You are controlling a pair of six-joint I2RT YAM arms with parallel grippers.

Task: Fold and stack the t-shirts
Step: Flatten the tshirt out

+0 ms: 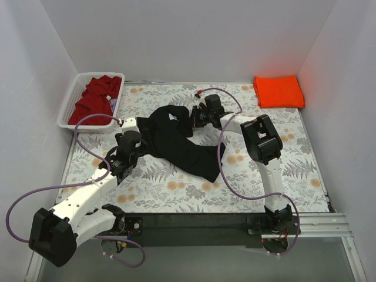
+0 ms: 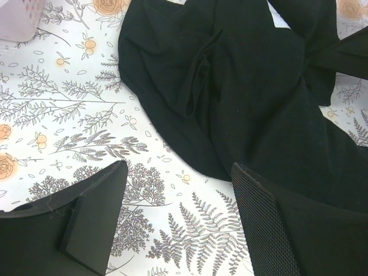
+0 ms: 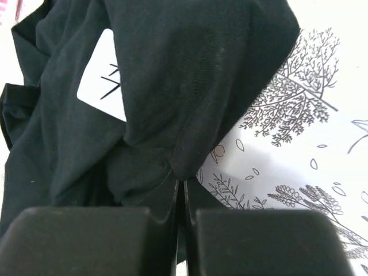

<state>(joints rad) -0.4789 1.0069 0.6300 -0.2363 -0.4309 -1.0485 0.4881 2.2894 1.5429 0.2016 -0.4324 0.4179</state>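
The right tool (image 3: 183,187) is clamped on a fold of the black t-shirt (image 1: 176,141) beside its white neck label (image 3: 103,83), likely to draw the crumpled cloth flat at the middle of the table (image 1: 294,170). The left tool (image 2: 178,172) hangs spread and empty over the shirt's left edge, seemingly ready for a second hold. The orange t-shirt (image 1: 279,91) lies folded at the far right corner.

Neck label (image 3: 103,77), white, on black t-shirt (image 3: 195,75): showing thin dark strokes; nothing is reading as legible text.
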